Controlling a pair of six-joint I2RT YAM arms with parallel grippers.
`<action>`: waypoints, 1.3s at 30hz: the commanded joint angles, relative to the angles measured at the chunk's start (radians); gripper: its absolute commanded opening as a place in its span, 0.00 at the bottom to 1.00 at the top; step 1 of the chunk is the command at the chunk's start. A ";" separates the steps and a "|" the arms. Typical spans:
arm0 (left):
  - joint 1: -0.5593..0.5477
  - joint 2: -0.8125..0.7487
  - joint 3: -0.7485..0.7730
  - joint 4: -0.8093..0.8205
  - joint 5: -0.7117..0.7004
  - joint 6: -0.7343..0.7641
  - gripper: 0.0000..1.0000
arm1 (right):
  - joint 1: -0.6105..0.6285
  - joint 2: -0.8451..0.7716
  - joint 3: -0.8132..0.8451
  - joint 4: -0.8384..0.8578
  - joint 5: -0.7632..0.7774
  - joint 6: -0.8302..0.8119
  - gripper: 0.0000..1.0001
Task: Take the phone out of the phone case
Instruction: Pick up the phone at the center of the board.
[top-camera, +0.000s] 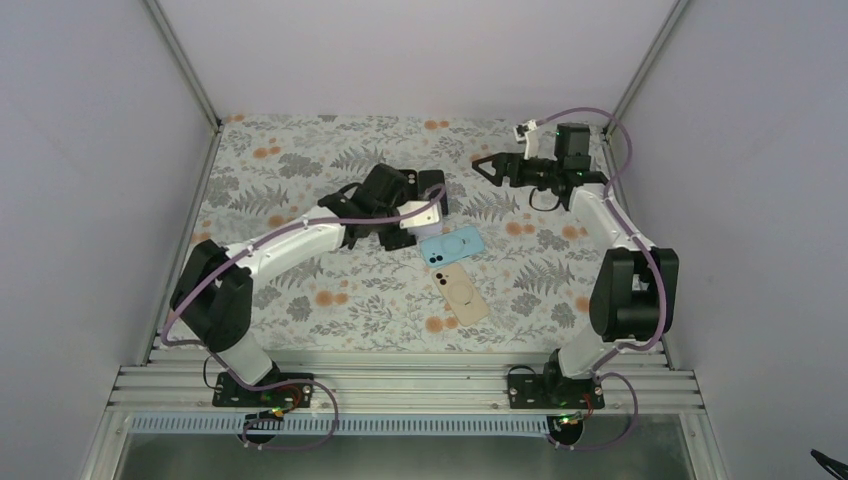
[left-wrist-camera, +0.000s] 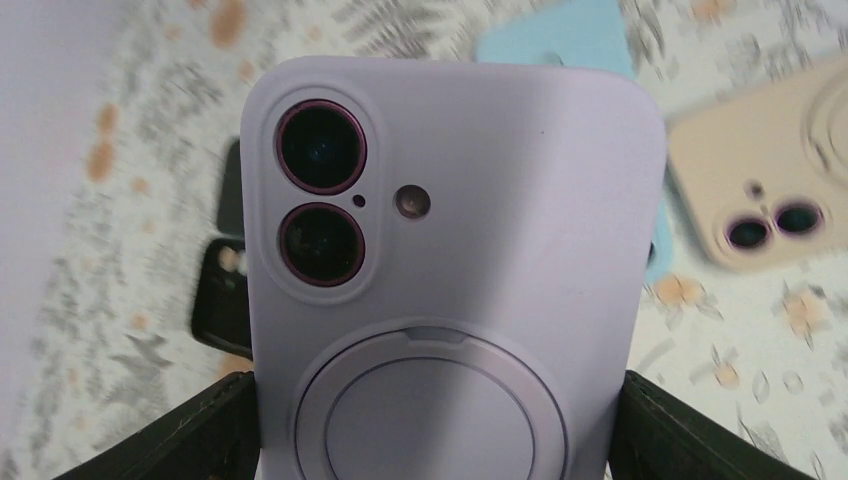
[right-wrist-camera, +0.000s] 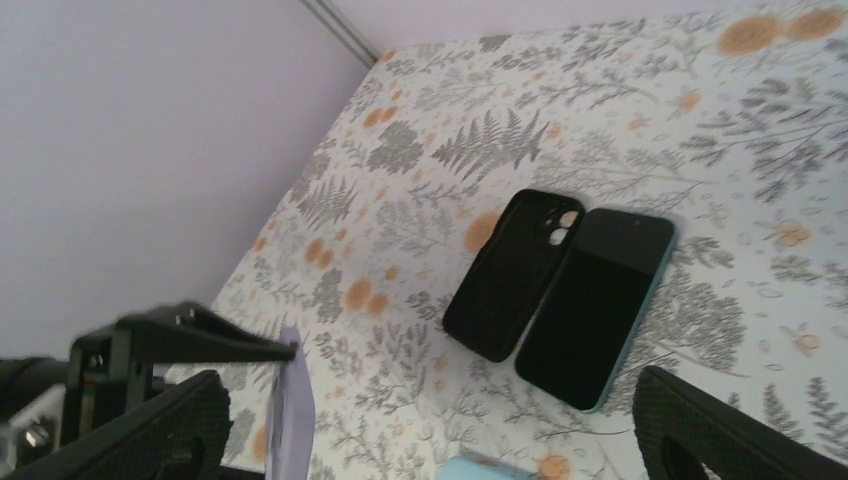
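Nearest the arm bases, a beige case (top-camera: 462, 293) lies back up on the flowered table (top-camera: 300, 150), on the near side of the lilac phone case (top-camera: 425, 215). A blue case (top-camera: 453, 245) lies between the 2, just beside the lilac one's near right corner. The lilac phone case itself is lifted off the table in the left gripper (top-camera: 420, 215), near the table's middle. The left wrist view shows its lower end wedged between the 2 black fingers (left-wrist-camera: 190, 430), 1 pressed against each long edge, so the jaws stand wide but clamp it. The phone (left-wrist-camera: 320, 145) sits inside, its 2 lenses filling the case's cutout above a round ring. On the far side of the lilac case, an empty black case (right-wrist-camera: 510, 270) lies inside up, touching a teal-edged handset (right-wrist-camera: 595, 305) that lies dark screen up. Farthest back and to the right of the lilac case, the right gripper (top-camera: 480, 165) hangs with its jaws spread fully, nothing between them.
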 joint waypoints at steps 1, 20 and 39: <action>0.006 0.026 0.135 0.019 0.036 -0.070 0.61 | -0.001 0.000 -0.039 0.064 -0.108 0.071 0.92; -0.005 0.104 0.325 -0.037 0.086 -0.106 0.61 | 0.147 0.053 -0.047 0.015 -0.200 0.074 0.62; -0.055 0.135 0.439 -0.029 -0.170 0.056 0.99 | 0.087 0.087 0.033 0.070 -0.348 0.320 0.04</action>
